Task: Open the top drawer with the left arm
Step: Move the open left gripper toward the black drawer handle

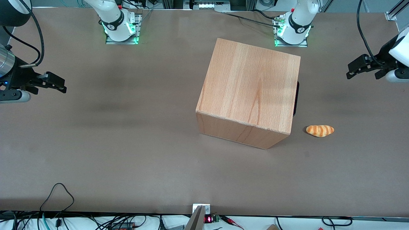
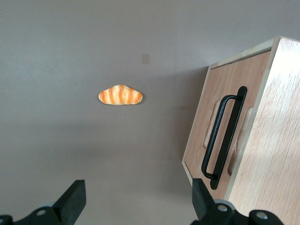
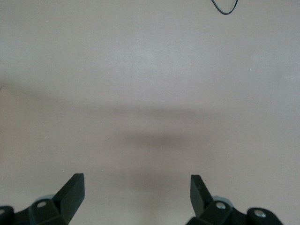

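Beech-coloured wooden box cabinet [image 1: 249, 92] sits mid-table on brown matte tabletop [image 1: 127, 143], front turned toward working arm's end. Shallow light-wood top drawer [image 2: 220, 126] fully closed, front panel flush with cabinet; black bar handle [image 2: 225, 136] untouched. Glossy white left arm [image 1: 399, 48] hangs above working arm's end of table, well apart from cabinet. Its black two-finger gripper [image 2: 136, 199] spread wide, holding nothing, fingers [image 2: 72, 199] pointing down at table. Small orange-striped toy croissant [image 1: 320, 130] lies on table near cabinet's front corner, nearer to front camera than gripper.
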